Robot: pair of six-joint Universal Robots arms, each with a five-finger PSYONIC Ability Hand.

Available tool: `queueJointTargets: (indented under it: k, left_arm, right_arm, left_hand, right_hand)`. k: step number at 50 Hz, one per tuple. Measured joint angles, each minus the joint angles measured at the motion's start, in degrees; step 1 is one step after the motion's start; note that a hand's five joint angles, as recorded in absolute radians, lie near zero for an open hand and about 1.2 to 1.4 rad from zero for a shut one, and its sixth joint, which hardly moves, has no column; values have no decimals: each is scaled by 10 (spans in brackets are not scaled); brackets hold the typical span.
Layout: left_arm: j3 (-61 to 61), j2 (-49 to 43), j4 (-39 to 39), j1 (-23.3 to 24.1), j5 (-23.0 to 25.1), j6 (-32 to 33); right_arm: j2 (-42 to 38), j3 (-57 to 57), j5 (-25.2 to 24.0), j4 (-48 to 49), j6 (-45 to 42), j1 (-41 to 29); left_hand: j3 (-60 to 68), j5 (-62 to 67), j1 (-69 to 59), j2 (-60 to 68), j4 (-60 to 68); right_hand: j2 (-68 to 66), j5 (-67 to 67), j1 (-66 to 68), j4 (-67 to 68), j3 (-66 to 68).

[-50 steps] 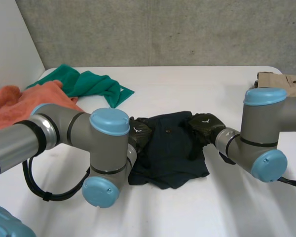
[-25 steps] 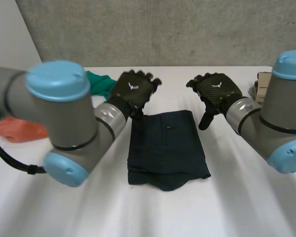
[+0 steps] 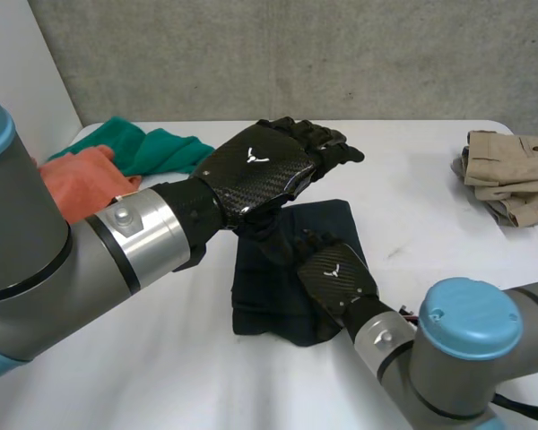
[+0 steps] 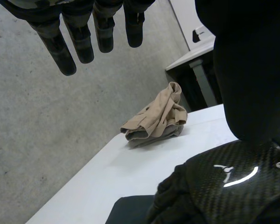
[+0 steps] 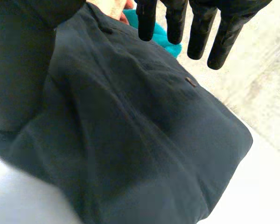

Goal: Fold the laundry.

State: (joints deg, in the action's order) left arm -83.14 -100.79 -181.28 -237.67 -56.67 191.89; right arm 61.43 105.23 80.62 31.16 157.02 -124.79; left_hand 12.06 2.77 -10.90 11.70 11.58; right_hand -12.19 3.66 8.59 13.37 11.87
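Observation:
A dark navy garment [image 3: 269, 269] lies folded flat in the middle of the white table [image 3: 161, 376]. My left hand [image 3: 260, 170] is raised above its far edge, open, fingers straight and holding nothing; its fingers [image 4: 79, 37] point out over the table. My right hand [image 3: 336, 278] is over the garment's near right part, open, with straight fingers [image 5: 196, 23] reaching across the navy garment [image 5: 130, 130]. Whether it rests on the cloth I cannot tell. The left wrist view has the right hand [image 4: 233, 177] below the left palm.
A folded beige garment [image 3: 507, 175] [image 4: 154, 119] lies at the table's far right edge. A teal cloth [image 3: 161, 152] [image 5: 161, 35] and an orange cloth [image 3: 85, 179] lie crumpled at the far left. A grey wall runs behind the table.
Both hands lifted off the garment's sides. The left hand then swung in above the far edge, and the right hand came round to the garment's near right part.

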Motion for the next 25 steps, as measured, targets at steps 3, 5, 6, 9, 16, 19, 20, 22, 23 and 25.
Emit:
queueJointTargets:
  k: [3,5,6,9,16,19,20,22,23,25]
  left_arm:
    - [1,-3,0,0,-2,0]
    - [1,-5,-1,0,-3,0]
    - [1,-5,-1,0,-3,0]
    - [2,-6,-1,0,-3,0]
    - [1,-6,-1,-1,-3,-1]
    - [0,-6,-2,-2,-3,-1]
    - [0,-6,-2,-2,-3,-1]
    - [0,-6,-2,-2,-3,-1]
    - [0,-6,-2,-2,-3,-1]
    - [0,-6,-2,-2,-3,-1]
  right_arm:
    - [-23,-20,11,22,-7,-2]
    - [-44,-44,18,33,-12,-1]
    - [-47,-47,19,34,-12,-1]
    - [-61,-65,22,37,-13,-1]
    - [-109,-124,26,37,-13,1]
    - [-119,-140,25,36,-11,1]
    - [-125,-152,24,35,-10,2]
    - [-128,-160,22,35,-9,2]
    - [-129,-163,22,34,-9,2]
    - [-133,-170,21,33,-8,2]
  left_hand:
    - [0,0,0,0,0]
    - [0,0,0,0,0]
    - [0,0,0,0,0]
    - [0,0,0,0,0]
    - [0,0,0,0,0]
    - [0,0,0,0,0]
    - [0,0,0,0,0]
    - [0,0,0,0,0]
    - [0,0,0,0,0]
    - [0,0,0,0,0]
  right_hand:
    - [0,0,0,0,0]
    - [0,0,3,0,1]
    - [0,0,3,0,1]
    - [0,0,3,0,1]
    - [-106,48,116,97,113]
    - [-180,52,173,169,184]
    - [-242,52,210,227,243]
    - [-251,52,214,235,251]
    - [-261,52,220,246,262]
    - [-263,52,225,248,265]
